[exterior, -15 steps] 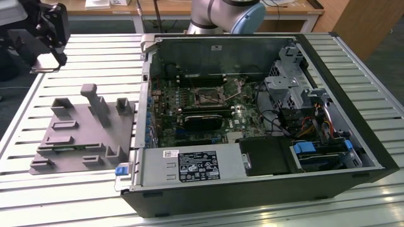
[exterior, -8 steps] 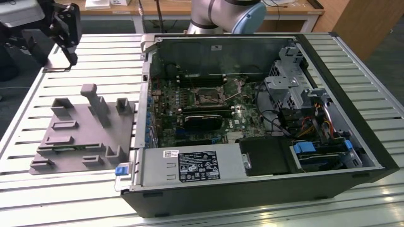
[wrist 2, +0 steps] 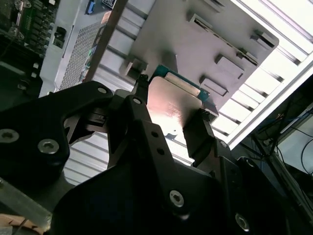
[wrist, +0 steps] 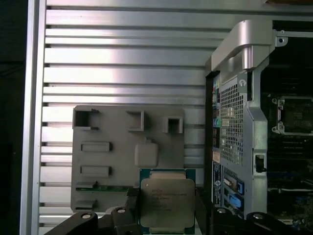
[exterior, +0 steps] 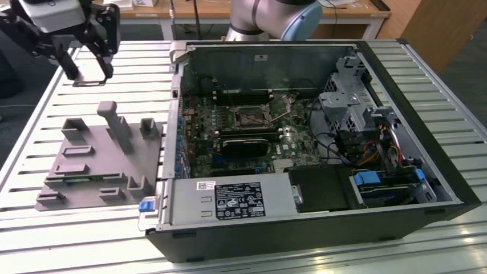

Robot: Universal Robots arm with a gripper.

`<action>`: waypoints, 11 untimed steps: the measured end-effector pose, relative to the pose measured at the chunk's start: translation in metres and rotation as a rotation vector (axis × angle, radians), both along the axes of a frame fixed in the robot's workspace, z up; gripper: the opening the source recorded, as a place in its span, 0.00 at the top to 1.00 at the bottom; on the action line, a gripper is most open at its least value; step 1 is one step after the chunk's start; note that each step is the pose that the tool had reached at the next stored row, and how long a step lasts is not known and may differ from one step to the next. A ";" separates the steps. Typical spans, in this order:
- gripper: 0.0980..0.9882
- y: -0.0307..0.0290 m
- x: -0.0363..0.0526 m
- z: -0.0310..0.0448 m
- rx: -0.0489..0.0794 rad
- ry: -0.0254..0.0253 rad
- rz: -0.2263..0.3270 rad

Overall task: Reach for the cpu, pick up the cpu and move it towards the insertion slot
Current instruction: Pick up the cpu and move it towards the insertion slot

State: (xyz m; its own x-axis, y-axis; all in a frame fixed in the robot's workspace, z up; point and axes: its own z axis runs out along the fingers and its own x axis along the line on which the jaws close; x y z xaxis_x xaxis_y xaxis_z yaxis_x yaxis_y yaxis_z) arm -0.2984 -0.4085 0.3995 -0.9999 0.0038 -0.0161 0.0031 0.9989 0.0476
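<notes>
My gripper (exterior: 90, 76) hangs high over the slatted table at the exterior view's left, beyond the gray tray (exterior: 91, 165). It is shut on the cpu (exterior: 90, 83), which appears there edge-on as a thin flat plate between the fingertips. In both wrist views the cpu (wrist: 166, 196) (wrist 2: 172, 100), silver-topped with a green rim, sits clamped by two opposite edges in the black fingers (wrist: 133, 198) (wrist 2: 199, 125). The insertion slot (exterior: 250, 118) (wrist: 293, 115), a square socket in a silver frame, lies on the motherboard inside the open computer case, well to the exterior view's right of the gripper.
The gray tray (wrist: 122, 147) with upright blocks lies below the held cpu. The open computer case (exterior: 320, 228) has a tall metal side wall (exterior: 177, 103) between tray and motherboard. A black card (exterior: 243, 145) sits near the socket. The arm's base (exterior: 266, 17) stands behind the case.
</notes>
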 end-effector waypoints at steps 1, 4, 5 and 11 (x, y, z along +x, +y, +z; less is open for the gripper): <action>0.50 0.0000 0.0037 0.0000 0.000 0.0001 0.000; 0.50 0.0002 0.0159 0.0000 0.000 0.0001 0.000; 0.50 0.0002 0.0199 0.0000 0.000 0.0000 0.000; 0.50 0.0005 0.0449 -0.0001 0.000 0.0000 0.000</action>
State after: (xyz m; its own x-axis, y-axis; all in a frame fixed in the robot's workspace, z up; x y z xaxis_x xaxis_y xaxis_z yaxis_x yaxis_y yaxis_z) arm -0.2535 -0.4080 0.3994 -0.9999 0.0038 -0.0161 0.0031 0.9989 0.0476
